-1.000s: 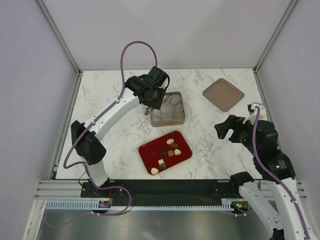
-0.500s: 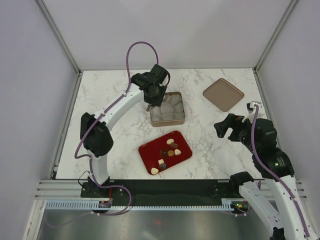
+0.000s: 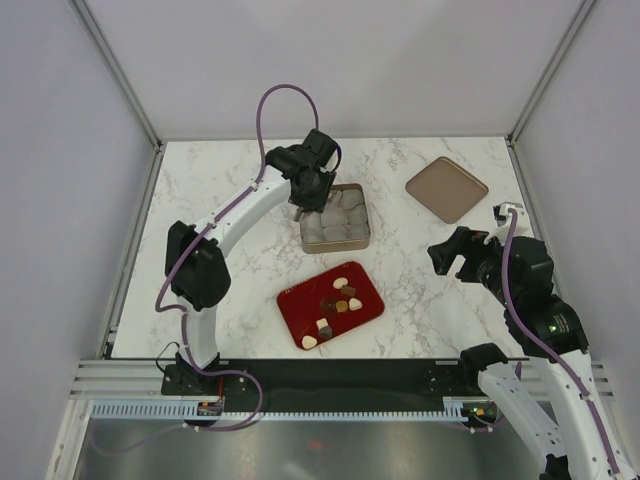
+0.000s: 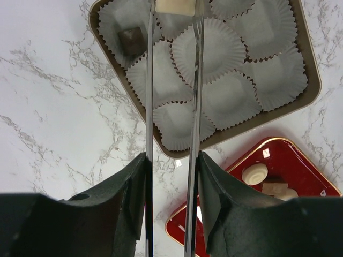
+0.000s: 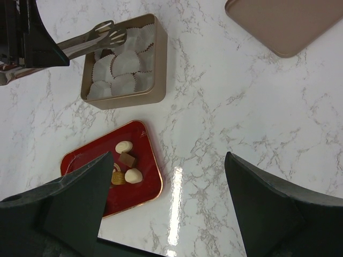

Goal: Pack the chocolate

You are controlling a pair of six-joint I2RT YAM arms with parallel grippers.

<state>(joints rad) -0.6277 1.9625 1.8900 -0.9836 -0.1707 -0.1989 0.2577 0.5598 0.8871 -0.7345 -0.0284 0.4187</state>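
Has swung the left elbow inward since a second ago, nudging the left gripper toward the far-left corner of the tin. Clamps tongs there, fingers pressed together on the blades, and pinches with them a cream square over the far paper cups (touching the paper or not, cannot tell). Shows a dark square seated in a corner cup, just beside the left blade. Leaves the other chocolates — brown, tan and cream, among them a pale round and a tan square — on the red tray, just nearer than the tin on the marble table. Holds the right gripper spread wide and empty above the table, right of the tray and well apart from the tin. Sets the lid flat near the far right corner.
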